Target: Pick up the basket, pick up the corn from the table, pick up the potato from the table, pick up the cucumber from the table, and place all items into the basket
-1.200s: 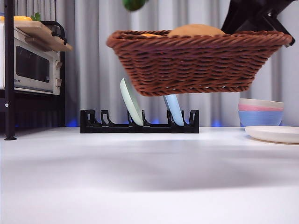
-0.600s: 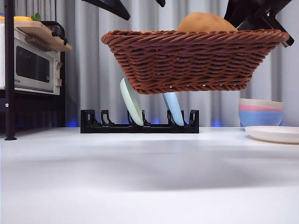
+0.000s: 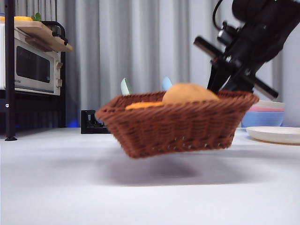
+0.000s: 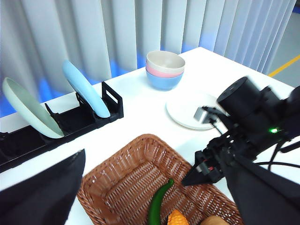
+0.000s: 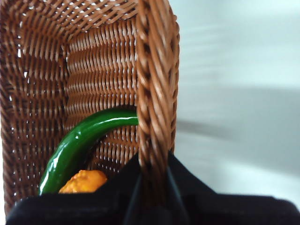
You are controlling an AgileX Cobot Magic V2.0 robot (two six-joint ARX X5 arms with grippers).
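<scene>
A: Where is the wicker basket point(image 3: 176, 123)?

B: Just above the white table point(image 3: 140, 192), tilted, its right rim clamped by the right gripper point(image 3: 224, 85).

A: What's inside?

B: Left to right: the cucumber point(image 4: 158, 203), the corn point(image 4: 176, 218) and the potato point(image 3: 189, 93).

A: The left gripper point(image 4: 140, 197)?

B: Released, hovering high over the basket with jaws spread.

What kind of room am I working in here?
Probably a mock kitchen set: a microwave oven on a shelf, a black dish rack holding plates, and stacked bowls on a white table.
</scene>
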